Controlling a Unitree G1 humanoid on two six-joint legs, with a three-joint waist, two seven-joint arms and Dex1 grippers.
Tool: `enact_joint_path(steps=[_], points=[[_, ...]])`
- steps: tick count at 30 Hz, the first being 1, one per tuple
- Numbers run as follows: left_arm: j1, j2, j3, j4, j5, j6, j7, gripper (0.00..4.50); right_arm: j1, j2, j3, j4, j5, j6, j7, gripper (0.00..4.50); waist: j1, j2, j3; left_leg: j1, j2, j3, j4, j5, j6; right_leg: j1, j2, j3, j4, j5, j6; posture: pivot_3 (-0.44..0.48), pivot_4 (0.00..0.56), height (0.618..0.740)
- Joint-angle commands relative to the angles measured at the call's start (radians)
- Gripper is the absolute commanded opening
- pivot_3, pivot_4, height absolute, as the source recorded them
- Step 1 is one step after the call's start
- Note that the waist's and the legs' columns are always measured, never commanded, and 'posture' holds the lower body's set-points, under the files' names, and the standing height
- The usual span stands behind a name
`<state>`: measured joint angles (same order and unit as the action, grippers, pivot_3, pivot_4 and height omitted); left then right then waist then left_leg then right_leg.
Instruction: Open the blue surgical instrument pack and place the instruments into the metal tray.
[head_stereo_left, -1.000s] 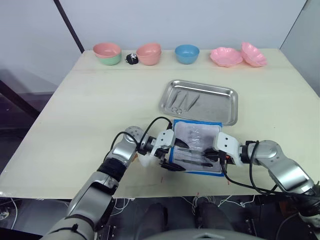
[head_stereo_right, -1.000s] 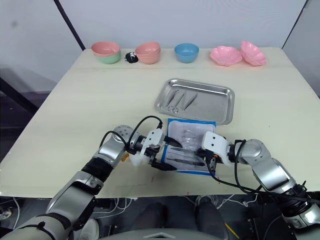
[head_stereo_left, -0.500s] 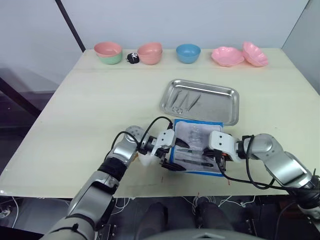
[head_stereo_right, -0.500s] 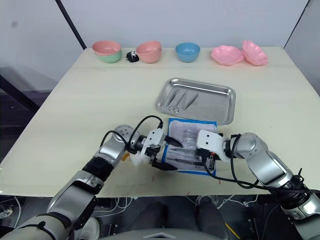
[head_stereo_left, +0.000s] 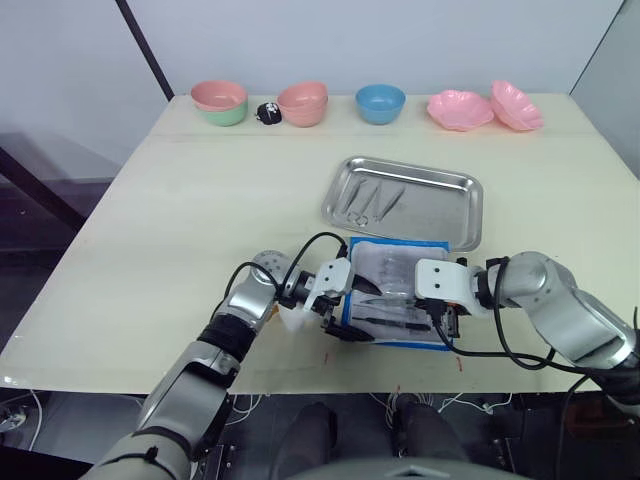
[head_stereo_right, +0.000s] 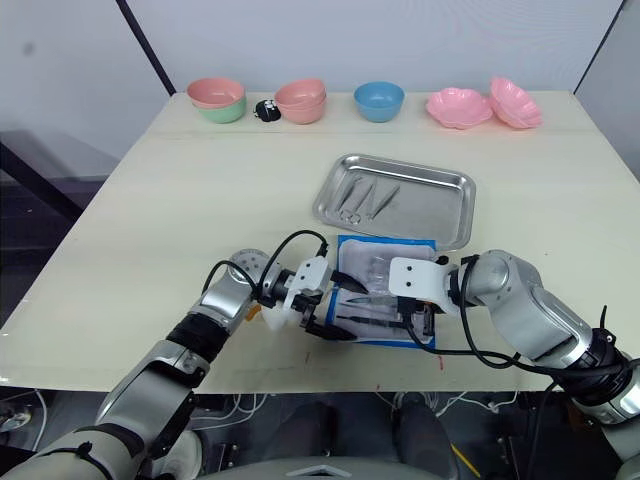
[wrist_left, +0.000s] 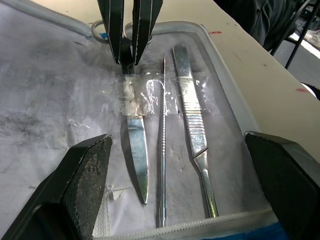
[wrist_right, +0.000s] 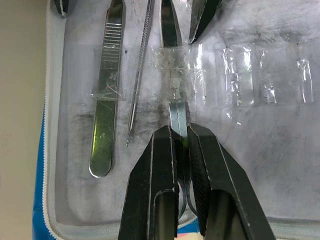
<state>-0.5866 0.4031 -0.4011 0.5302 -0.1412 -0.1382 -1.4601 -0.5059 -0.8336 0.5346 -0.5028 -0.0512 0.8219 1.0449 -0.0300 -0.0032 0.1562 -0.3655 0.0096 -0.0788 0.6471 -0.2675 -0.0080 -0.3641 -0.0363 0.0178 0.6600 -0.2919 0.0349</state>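
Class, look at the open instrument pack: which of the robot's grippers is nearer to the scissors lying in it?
Right. The right gripper is shut on the scissors near their handle end; the left gripper, open, straddles the pack's opposite end.

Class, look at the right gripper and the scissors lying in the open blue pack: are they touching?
Touching. In the right wrist view the right gripper has its fingers shut on the scissors near the handles.

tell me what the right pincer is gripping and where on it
The right pincer is shut on the scissors, pinching the shank just above the ring handles, while the blades lie under the clear pocket strap of the open blue pack.
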Motion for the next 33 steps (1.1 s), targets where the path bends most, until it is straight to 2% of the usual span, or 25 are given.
enact_joint_path(steps=[1,20,33], points=[[0.056,0.026,-0.036,0.14,0.109,0.06,0.072,4.5,-0.043,-0.018,-0.006,-0.058,-0.016,0.006,0.011,0.15,0.001,0.001,0.001,0.0,0.0,0.0,0.0,0.0,0.0,0.0,0.0,-0.001,0.0,0.0,0.0,0.0,0.15,0.74],[0.059,0.027,-0.036,0.14,0.109,0.061,0.069,4.5,-0.062,-0.029,0.0,-0.072,-0.022,0.03,0.022,0.15,0.003,0.001,0.001,0.0,0.0,-0.001,-0.004,0.0,-0.001,0.0,-0.002,-0.004,-0.003,0.0,0.0,0.0,0.15,0.74],[0.059,0.026,-0.034,0.141,0.107,0.062,0.071,4.5,0.016,-0.101,-0.103,-0.097,0.043,0.008,0.026,0.15,0.012,0.001,0.002,0.001,0.0,-0.001,-0.006,0.0,-0.001,0.0,-0.003,-0.005,-0.004,0.0,0.0,0.0,0.15,0.74]])
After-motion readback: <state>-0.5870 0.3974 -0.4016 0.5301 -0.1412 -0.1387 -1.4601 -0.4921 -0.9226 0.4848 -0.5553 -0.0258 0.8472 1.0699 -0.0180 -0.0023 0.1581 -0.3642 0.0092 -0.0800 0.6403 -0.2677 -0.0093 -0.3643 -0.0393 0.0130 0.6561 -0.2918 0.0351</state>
